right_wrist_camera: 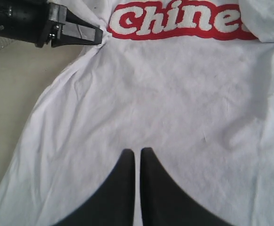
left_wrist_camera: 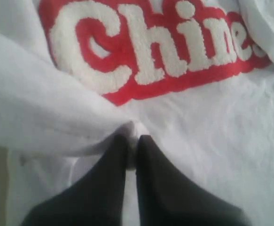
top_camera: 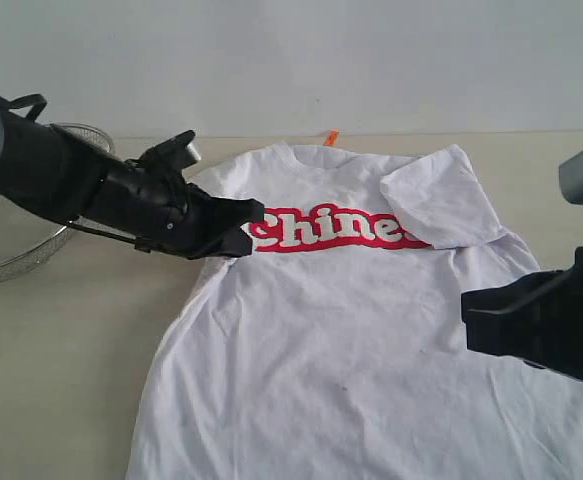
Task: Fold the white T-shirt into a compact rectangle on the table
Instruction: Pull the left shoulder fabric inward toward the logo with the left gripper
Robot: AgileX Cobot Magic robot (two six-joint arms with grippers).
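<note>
The white T-shirt (top_camera: 341,340) lies front up on the table (top_camera: 61,350), its red lettering (top_camera: 336,228) showing. Its right sleeve (top_camera: 441,195) is folded inward over the end of the lettering. My left gripper (top_camera: 249,232) is shut on the shirt's left sleeve cloth, pulled in beside the first letter; in the left wrist view the fabric (left_wrist_camera: 57,117) bunches between the black fingers (left_wrist_camera: 113,160). My right gripper (right_wrist_camera: 137,151) is shut with nothing in it, hovering above the shirt's lower body (right_wrist_camera: 174,103); the right arm (top_camera: 541,320) is at the right edge.
A wire mesh bowl (top_camera: 11,240) stands on the table at the far left, behind the left arm. An orange neck tag (top_camera: 330,138) sticks out at the collar. A pale wall runs behind the table.
</note>
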